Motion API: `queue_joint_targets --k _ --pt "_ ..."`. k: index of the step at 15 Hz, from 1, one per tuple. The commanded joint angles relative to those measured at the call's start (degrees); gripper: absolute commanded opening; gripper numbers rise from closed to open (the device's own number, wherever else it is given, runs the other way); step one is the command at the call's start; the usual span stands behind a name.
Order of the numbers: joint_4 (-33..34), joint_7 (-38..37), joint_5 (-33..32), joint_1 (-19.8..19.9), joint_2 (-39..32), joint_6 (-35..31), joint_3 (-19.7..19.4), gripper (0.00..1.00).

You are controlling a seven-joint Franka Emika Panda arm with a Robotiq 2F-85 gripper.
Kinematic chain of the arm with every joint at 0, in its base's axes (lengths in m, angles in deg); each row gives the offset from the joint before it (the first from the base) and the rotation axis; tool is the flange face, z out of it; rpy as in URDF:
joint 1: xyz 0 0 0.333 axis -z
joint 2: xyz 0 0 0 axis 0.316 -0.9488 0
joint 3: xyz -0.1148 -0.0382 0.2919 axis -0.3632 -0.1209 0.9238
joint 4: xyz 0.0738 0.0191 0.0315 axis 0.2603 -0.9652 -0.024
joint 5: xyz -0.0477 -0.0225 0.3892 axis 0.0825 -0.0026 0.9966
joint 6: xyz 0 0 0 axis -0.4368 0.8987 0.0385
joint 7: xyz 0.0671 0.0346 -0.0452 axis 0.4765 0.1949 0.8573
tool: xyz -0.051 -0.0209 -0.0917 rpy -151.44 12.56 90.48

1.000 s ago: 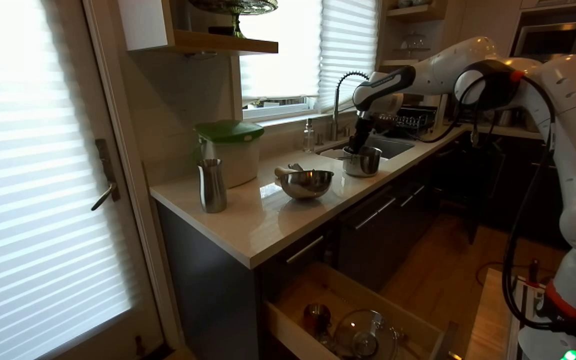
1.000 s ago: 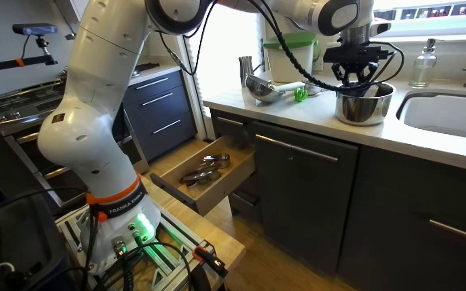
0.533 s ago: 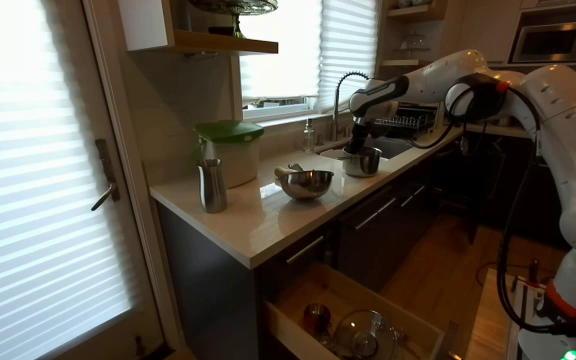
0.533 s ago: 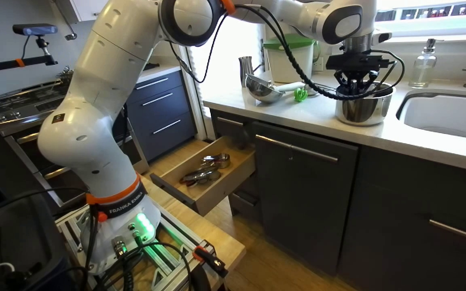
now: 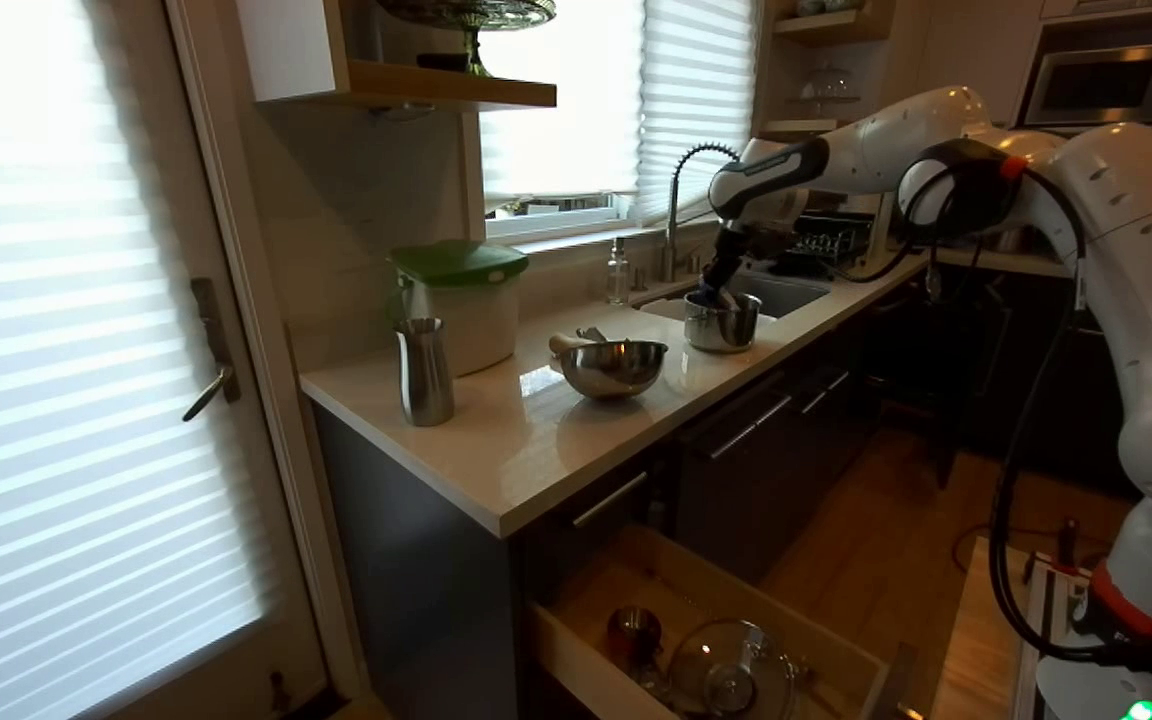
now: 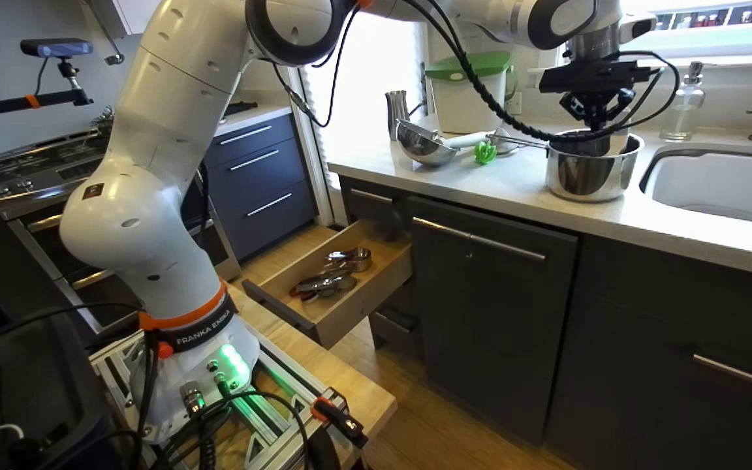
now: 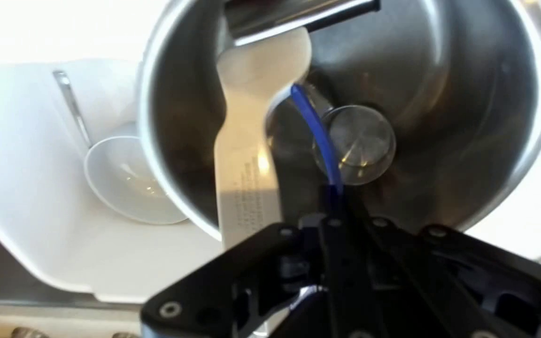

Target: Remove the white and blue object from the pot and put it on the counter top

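Wrist view: pot (image 7: 491, 89), metal, dark inside, seen from above. Within it: white and blue object (image 7: 248, 178), slanting, its white length printed with small lettering too blurred to read, its blue strip (image 7: 318, 129) running up to the gripper (image 7: 338, 206); jaws drawn together, grasping the object by that strip. Also within: clear round vessel (image 7: 363, 138), beside the blue strip; dark metal piece (image 7: 289, 19) at the object's broad end, touching or merely overlapping, which cannot be told. Left of the pot: white sink (image 7: 31, 188), holding a translucent round item (image 7: 129, 183), kind uncertain. In an exterior view: table (image 5: 501, 445), pale cream, squared corner, bearing steel pitcher (image 5: 426, 375), green-lidded bin (image 5: 476, 315), shiny bowl (image 5: 616, 372), then the pot, upright, just beside the sink; soap bottle (image 5: 617, 275), clear, near the sink; below, drawer (image 5: 576, 665), wooden, pulled out, containing glass lid (image 5: 701, 660) and small metal cup (image 5: 633, 632). In an exterior view: arm (image 6: 131, 215), white, reaching over to the pot; gripper pointing down, fingertips about the rim, partly hidden; object's white part tilted, rising just above the rim; bowl apart from the pot, white handle (image 6: 467, 140) and green item (image 6: 484, 152) close by; drawer with metal utensils (image 6: 325, 284).
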State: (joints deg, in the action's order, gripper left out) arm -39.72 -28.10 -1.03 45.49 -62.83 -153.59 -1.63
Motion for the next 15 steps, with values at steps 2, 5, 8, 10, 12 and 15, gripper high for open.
queue_joint_targets --k 2,5,8,10,12,15 --pt "-7.8 4.5 3.6 2.9 9.1 -4.4 1.4 0.01" --pt "-14.0 16.0 8.7 4.7 15.6 -5.3 5.5 0.01" --pt "-21.0 25.3 12.2 4.8 22.4 -4.7 8.3 0.01" --pt "-25.6 31.5 14.5 4.9 26.7 -3.5 10.3 0.01" --pt "-29.4 37.9 17.4 1.6 30.1 -2.2 8.2 0.01" --pt "-26.3 38.9 17.9 -2.0 28.0 -2.3 5.1 0.04"
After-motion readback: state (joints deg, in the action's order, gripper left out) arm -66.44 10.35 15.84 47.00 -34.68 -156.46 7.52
